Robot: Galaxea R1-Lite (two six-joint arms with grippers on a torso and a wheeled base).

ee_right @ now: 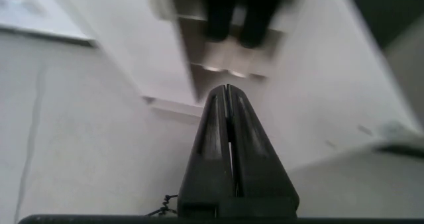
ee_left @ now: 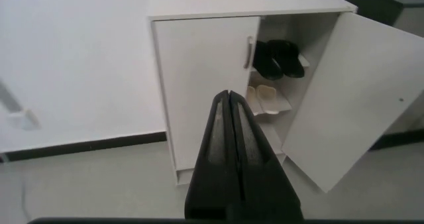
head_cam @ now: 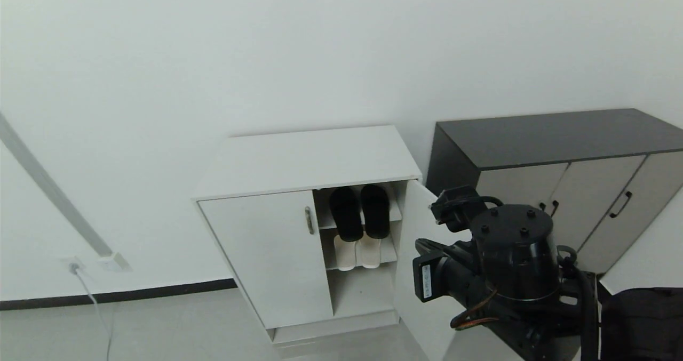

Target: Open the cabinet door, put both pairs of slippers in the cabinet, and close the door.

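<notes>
So the right hand [ee_right: 228,91] has its two dark fingers [ee_right: 213,138] pressed flat together with nothing between them, aimed at the white cabinet [ee_right: 126,45]. The cabinet door [ee_right: 324,85] hangs open. Inside you can make out the black slippers [ee_right: 238,12] on one shelf and the pale slippers [ee_right: 228,55] on the shelf just under, all pretty blurry. The light grey floor [ee_right: 93,158] has a thin cord [ee_right: 33,131] lying across it.

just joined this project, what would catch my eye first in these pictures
The white cabinet stands against the wall with its right door swung open. Inside, black slippers sit on the upper shelf and white slippers on the lower shelf. The left gripper and right gripper, both shut and empty, face the cabinet.
</notes>
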